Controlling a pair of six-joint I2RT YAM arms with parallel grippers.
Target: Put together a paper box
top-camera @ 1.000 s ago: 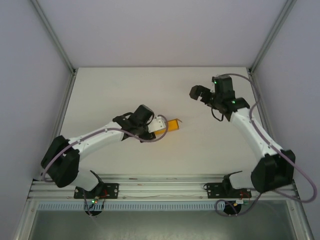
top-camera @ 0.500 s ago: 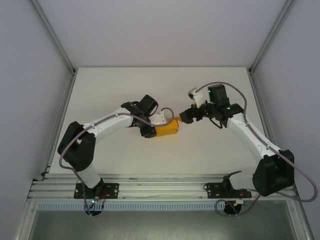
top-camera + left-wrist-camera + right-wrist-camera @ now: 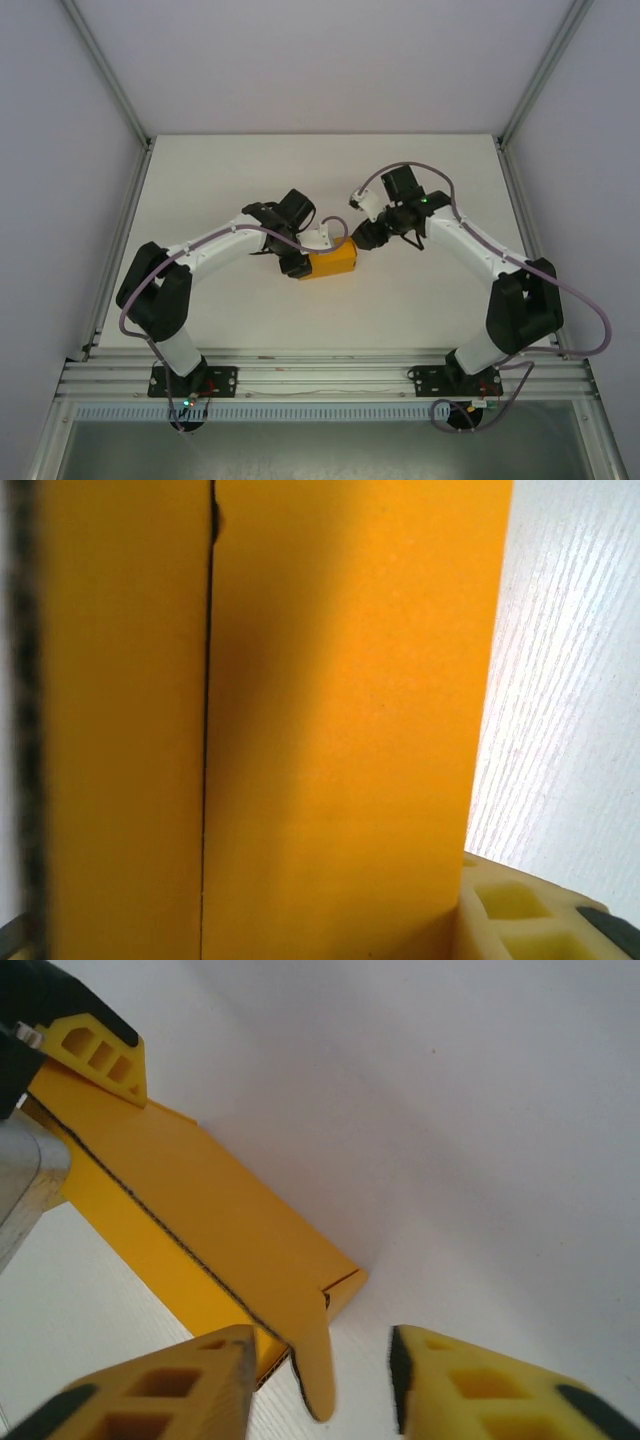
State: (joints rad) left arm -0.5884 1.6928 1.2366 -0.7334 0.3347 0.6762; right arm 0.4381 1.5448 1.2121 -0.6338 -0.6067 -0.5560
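Right pincer point(image 3: 320, 1360) has reached the paper box point(image 3: 335, 262), jaws narrowly apart around its tab point(image 3: 312, 1385); left pincer point(image 3: 308, 256) grips it.

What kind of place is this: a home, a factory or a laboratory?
Probably a laboratory test cell: a white table walled by plain panels in aluminium posts, with a left arm and a right arm bolted to a metal rail.

No readable text, labels or numbers anywhere.

White arms point(image 3: 215, 255), black joints point(image 3: 150, 300), mauve cables point(image 3: 595, 330), yellow cut-out fingertips point(image 3: 150, 1390)
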